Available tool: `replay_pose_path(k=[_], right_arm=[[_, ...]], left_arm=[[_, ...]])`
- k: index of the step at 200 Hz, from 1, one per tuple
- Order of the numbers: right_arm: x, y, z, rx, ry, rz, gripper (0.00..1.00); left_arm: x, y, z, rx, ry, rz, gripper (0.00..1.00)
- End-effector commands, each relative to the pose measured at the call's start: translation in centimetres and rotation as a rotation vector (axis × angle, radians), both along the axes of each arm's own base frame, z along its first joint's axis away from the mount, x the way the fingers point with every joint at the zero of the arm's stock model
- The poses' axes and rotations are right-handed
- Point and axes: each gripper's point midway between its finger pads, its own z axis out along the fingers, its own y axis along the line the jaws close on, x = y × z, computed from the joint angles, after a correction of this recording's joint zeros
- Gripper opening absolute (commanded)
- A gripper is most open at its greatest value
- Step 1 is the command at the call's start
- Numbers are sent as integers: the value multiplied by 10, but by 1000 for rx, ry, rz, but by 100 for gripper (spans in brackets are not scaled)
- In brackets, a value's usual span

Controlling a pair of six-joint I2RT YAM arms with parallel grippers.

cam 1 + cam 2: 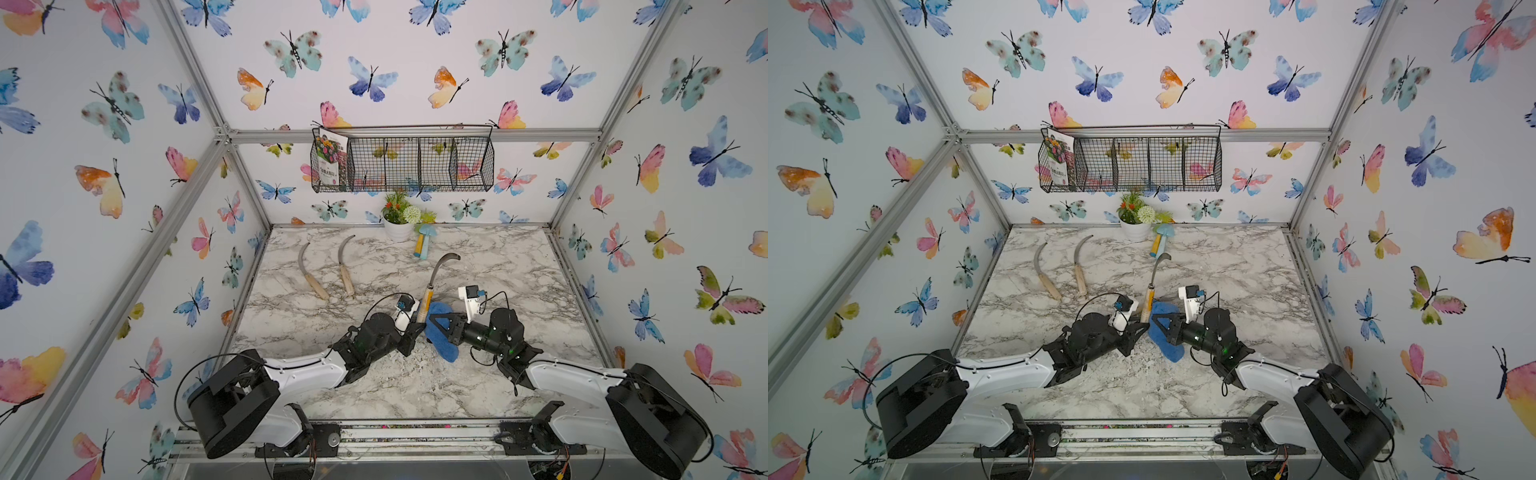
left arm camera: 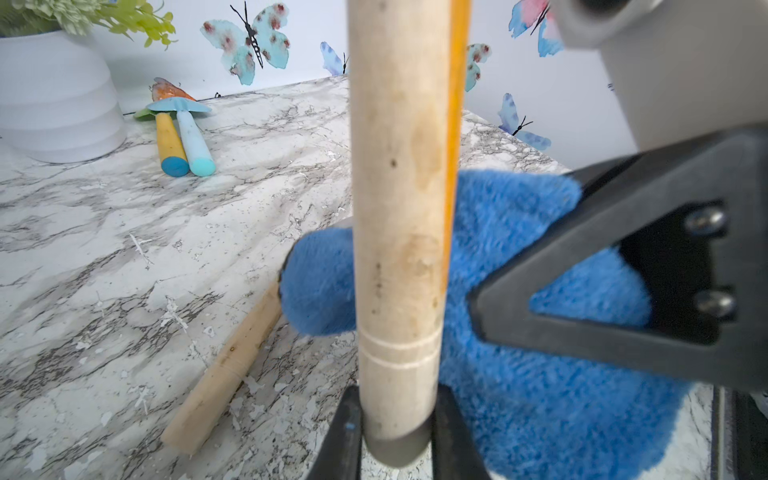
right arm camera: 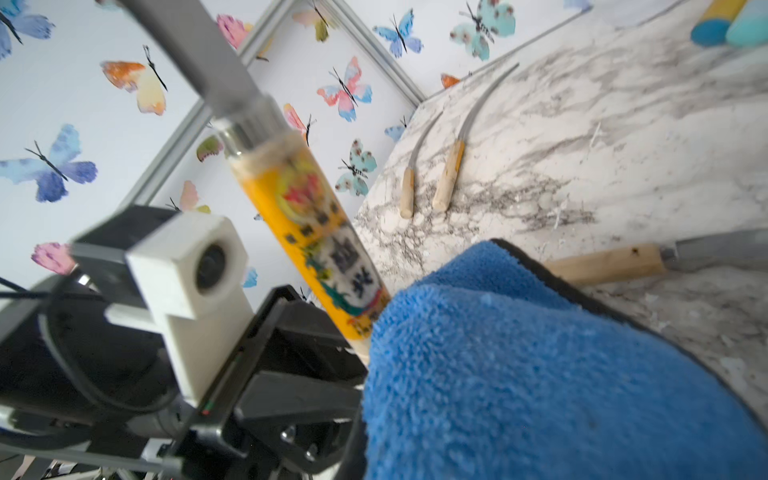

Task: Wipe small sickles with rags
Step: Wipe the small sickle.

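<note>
2 sickles [image 1: 316, 286] left of rag [image 1: 446, 351]

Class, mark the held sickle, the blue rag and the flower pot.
held sickle [image 1: 427, 303]: in a top view, wooden handle.
blue rag [image 1: 446, 349]: in a top view, lower end.
flower pot [image 1: 398, 235]: in a top view, white wall.

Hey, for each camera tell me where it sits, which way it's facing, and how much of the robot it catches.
Top views: high over the robot's base, facing down and forward onto the table; left arm and right arm both show.
Left wrist: on the left arm, facing along the held sickle; its fingers show.
Right wrist: on the right arm, facing over the blue rag toward the left wrist camera; own fingers hidden.
Shared: both wrist views show the held sickle and blue rag.
</note>
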Motion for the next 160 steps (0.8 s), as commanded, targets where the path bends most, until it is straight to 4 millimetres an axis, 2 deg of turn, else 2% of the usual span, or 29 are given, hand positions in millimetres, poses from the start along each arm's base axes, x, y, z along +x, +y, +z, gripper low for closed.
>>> replay_pose_path(k=[1, 25, 47, 79, 108, 129, 145, 160], right_arm=[[15, -2, 51, 15, -129, -39, 2], [20, -1, 73, 16, -164, -43, 2], [22, 0, 75, 8, -165, -46, 2], [15, 10, 48, 5, -98, 26, 2], [1, 16, 3, -2, -19, 54, 2], [-12, 27, -21, -19, 16, 83, 2], [-16, 33, -26, -14, 25, 105, 2], [-13, 32, -18, -10, 7, 92, 2]], left_arm=[[0, -5, 13, -29, -30, -16, 0], [0, -4, 15, -31, -32, -15, 0], [0, -3, 15, -30, -34, -12, 0], [0, -3, 15, -31, -36, -9, 0], [1, -2, 16, -33, -38, -3, 0], [0, -2, 17, -40, -37, -5, 0], [0, -3, 16, -39, -34, -5, 0], [0, -3, 14, -37, -30, -8, 0]])
